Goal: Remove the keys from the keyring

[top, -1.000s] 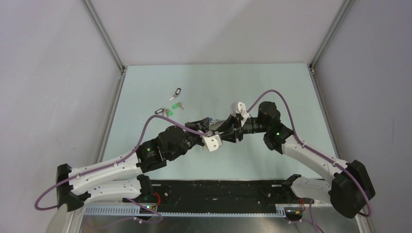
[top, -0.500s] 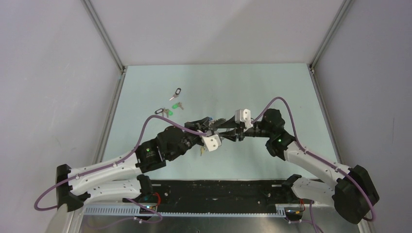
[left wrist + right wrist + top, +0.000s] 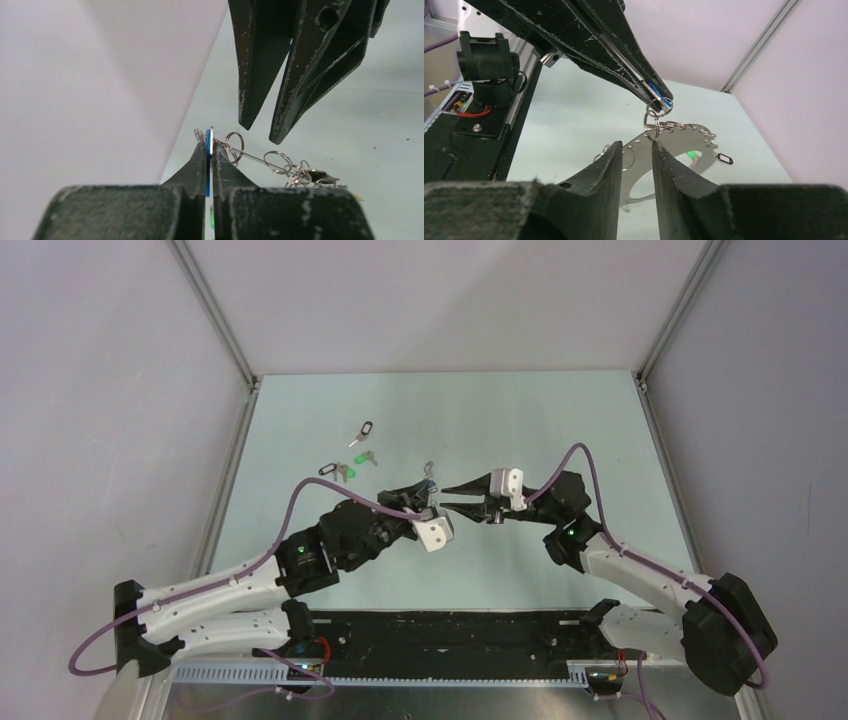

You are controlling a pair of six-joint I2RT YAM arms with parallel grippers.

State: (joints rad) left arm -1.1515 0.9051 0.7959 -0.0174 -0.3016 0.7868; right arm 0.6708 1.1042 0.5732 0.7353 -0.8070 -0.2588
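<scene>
My left gripper [image 3: 426, 487] is shut on a blue key [image 3: 207, 150], and the keyring hangs from that key off the table. In the right wrist view the keyring [image 3: 684, 135] is a flat silvery loop fringed with small split rings; in the left wrist view it [image 3: 260, 159] shows edge-on. My right gripper [image 3: 450, 490] is open and empty, its fingertips [image 3: 616, 150] just short of the ring and apart from it. Its two dark fingers [image 3: 305, 75] hang above the ring in the left wrist view. The left gripper [image 3: 659, 97] pinches the blue key at the top of the ring.
Loose keys lie on the table at the far left: one with a black oval tag [image 3: 362, 431], a green one [image 3: 362, 457], and a black-tagged and green pair [image 3: 335, 471]. A green key [image 3: 694, 155] and a black tag [image 3: 724, 159] show behind the ring. Enclosure walls surround the table.
My right gripper has risen a little, close beside the left gripper, and now stands apart from the ring. The left gripper still holds the blue key, slightly raised.
</scene>
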